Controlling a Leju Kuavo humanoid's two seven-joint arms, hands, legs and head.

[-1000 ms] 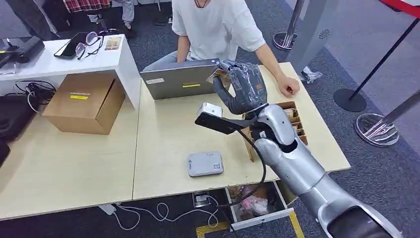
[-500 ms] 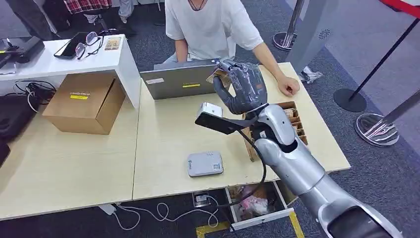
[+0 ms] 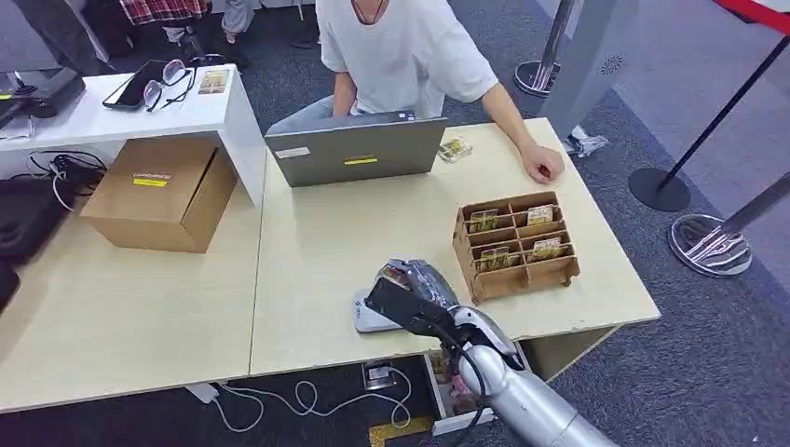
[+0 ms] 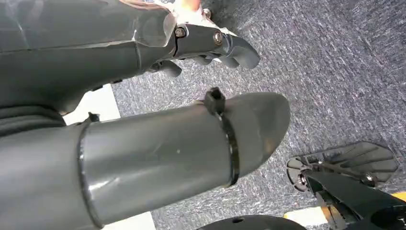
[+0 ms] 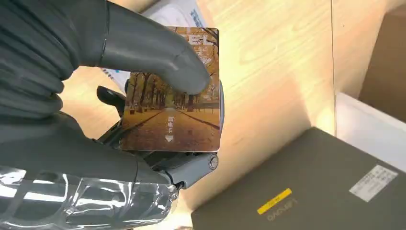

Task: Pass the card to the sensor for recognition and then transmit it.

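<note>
Pale wooden table (image 3: 317, 251) fronts a seated person (image 3: 401, 47) behind a laptop (image 3: 359, 149); the right hand (image 3: 415, 284) pinches the card (image 5: 172, 96) between thumb and fingers, hovering right over the grey sensor (image 3: 368, 317) near the front edge. Recognition seems underway or about to begin, with the handover across the table left. Open room lies between sensor and laptop, the wooden card rack (image 3: 512, 244) standing close on the right; the left hand (image 4: 210, 43) hangs over carpet with fingers extended, apparently holding nothing.
</note>
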